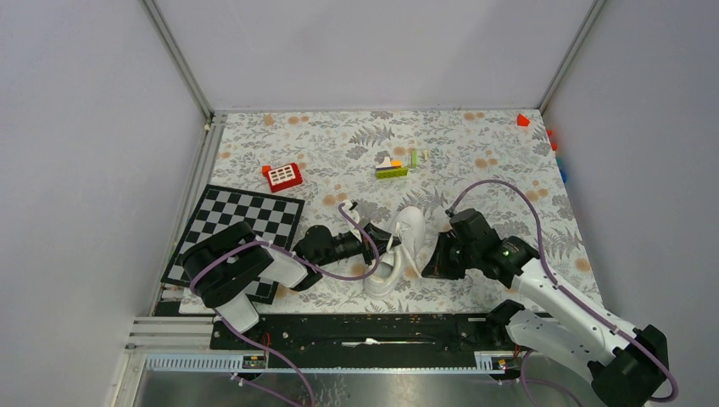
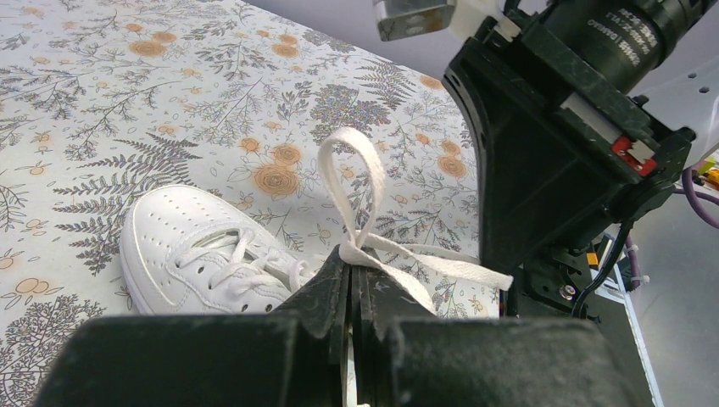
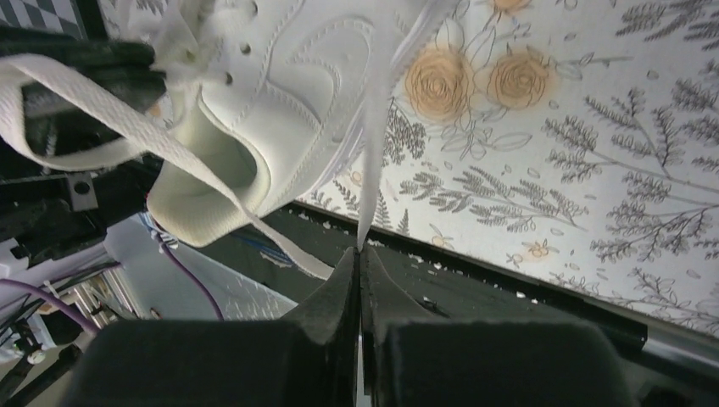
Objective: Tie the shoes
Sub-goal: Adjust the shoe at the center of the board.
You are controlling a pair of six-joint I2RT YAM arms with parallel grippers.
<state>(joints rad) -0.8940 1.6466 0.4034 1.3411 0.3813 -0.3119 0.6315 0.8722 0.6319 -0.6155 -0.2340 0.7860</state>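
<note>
The white shoe [image 1: 397, 251] lies on the floral table cloth between my two grippers, toe pointing away from the arm bases. On its left side my left gripper [image 2: 352, 259] is shut on a white lace loop [image 2: 346, 170] that stands up above the fingertips, with a loose lace end [image 2: 449, 270] trailing right. The shoe [image 2: 197, 248] lies beneath and to the right of those fingers. My right gripper [image 3: 360, 251] is shut on a taut lace strand [image 3: 374, 144] that runs up to the shoe [image 3: 280, 76]. Seen from above, the right gripper [image 1: 430, 259] sits at the shoe's right side.
A checkerboard [image 1: 242, 222] lies under the left arm. A red block [image 1: 283, 175] and a small stack of coloured bricks [image 1: 392, 168] sit farther back, with a red piece [image 1: 523, 120] in the far right corner. The black base rail [image 1: 365, 331] runs along the near edge.
</note>
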